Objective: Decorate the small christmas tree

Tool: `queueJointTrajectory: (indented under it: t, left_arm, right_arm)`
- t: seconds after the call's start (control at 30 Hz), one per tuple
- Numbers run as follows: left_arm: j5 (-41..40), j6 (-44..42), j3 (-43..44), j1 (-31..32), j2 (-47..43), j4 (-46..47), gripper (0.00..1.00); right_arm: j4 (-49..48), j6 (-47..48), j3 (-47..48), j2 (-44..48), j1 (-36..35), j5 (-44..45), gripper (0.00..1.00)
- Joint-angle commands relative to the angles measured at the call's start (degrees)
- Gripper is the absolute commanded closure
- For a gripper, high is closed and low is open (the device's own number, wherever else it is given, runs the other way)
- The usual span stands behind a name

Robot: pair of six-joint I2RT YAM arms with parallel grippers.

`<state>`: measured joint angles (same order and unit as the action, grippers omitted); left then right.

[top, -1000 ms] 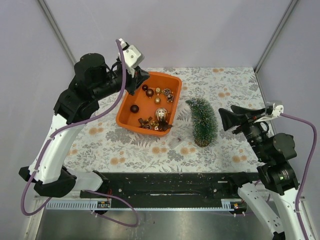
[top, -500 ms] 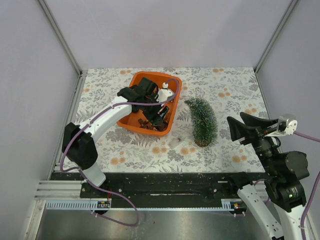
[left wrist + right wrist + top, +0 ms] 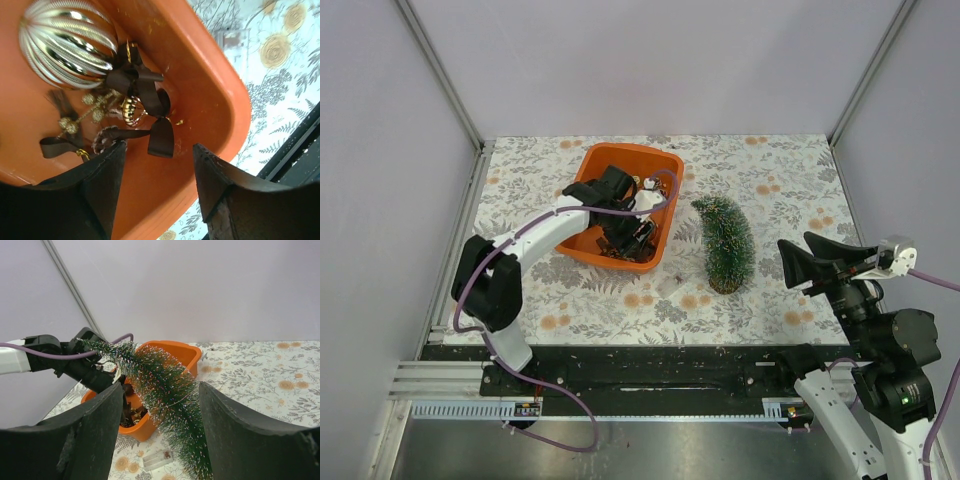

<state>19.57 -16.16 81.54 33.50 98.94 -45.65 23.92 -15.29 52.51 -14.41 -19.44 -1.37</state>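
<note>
In the glossy tub (image 3: 620,148) left claw (image 3: 159,148) gapes; right claw (image 3: 160,386) gapes toward bristly tree (image 3: 726,240).

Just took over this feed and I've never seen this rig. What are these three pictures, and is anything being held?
Two robot arms are bolted at the table's near edge. One picture looks down from above; the other two come from a camera on each wrist. On the flowered table: a small leaning tree and an orange tub of ornaments, among them a striped shiny ball and brown ribbon. The left gripper hangs open inside the tub, the right gripper open facing the tree. Neither holds anything.
</note>
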Motion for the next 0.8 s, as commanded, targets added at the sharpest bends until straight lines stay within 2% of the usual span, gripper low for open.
queueJointTrajectory:
  t: [0.0,0.1,0.2,0.37,0.53,0.6,0.63,0.77]
  left_arm:
    - [-1.5,1.2,-2.3,-0.6,0.5,4.0,0.38]
    - [-0.6,3.0,-2.7,-0.7,1.2,5.1,0.37]
    - [0.8,4.5,-2.3,-0.8,2.1,6.5,0.48]
    - [2.4,7.2,-0.6,-1.1,4.2,9.0,0.50]
    - [2.8,7.5,-0.1,-1.4,4.5,9.3,0.78]
    - [2.2,7.1,0.5,-1.7,4.0,8.4,0.97]
    - [1.9,6.8,1.2,-1.9,3.5,7.6,1.00]
    - [1.6,6.2,5.6,-2.7,-0.9,3.3,1.00]
  right_arm:
    - [-0.3,0.7,1.9,-0.5,-0.2,0.3,0.30]
    - [-0.4,0.0,1.5,-0.5,-0.2,0.2,0.31]
    - [-0.9,-0.9,1.1,-0.4,-0.3,-0.3,0.32]
    - [-1.1,-2.2,0.5,-0.3,-0.2,-1.4,0.34]
    - [-0.8,-2.5,0.7,0.3,-0.3,-1.4,0.36]
    - [-0.5,-2.5,0.9,0.2,-0.2,-1.4,0.36]
    - [-0.5,-2.4,1.1,0.1,-0.2,-1.5,0.37]
    - [-0.7,-2.5,1.8,-0.6,-0.2,-2.0,0.37]
